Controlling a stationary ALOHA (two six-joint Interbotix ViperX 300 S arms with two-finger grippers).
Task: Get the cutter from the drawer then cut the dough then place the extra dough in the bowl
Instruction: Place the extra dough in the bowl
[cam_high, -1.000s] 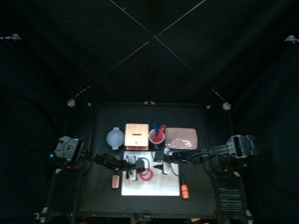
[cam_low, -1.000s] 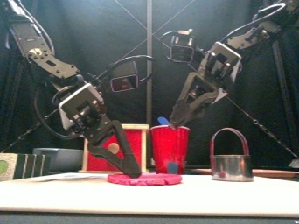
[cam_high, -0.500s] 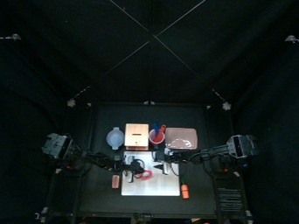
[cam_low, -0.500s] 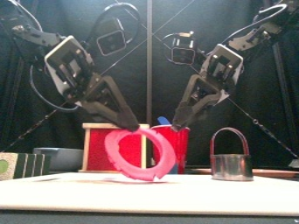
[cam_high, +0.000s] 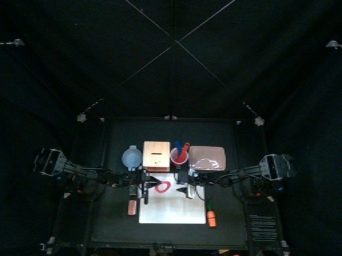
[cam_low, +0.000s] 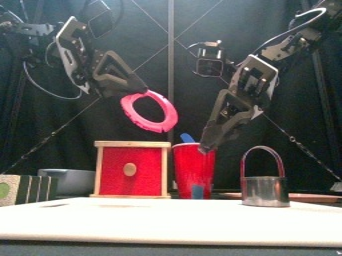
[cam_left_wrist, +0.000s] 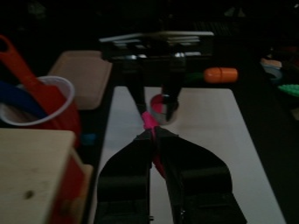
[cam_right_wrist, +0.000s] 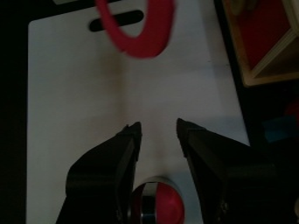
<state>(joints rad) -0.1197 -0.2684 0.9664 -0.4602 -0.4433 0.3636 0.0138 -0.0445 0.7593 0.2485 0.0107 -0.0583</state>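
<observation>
— Up goes our left gripper (cam_low: 130, 93) with the ring (cam_low: 163, 124). Half a second ago the ring hung low in front of the box (cam_low: 132, 170), and now we see it above the box's top.

— We agree. The jaws are clamped on the ring's upper edge, and the ring hangs tilted, touching nothing else.

— And our right gripper (cam_low: 211, 130)?

— It has barely shifted. Its jaws stand apart and hold nothing. It hovers over the board (cam_right_wrist: 140, 87), just above the cutter.

— Where do we put the cutter (cam_low: 265, 185)?

— Upright to the right of the cup, handle up, apart from both grippers.

— And the bowl (cam_high: 131, 157)?

— On the table (cam_high: 104, 225), left of the box. The ring is not in it yet.
</observation>
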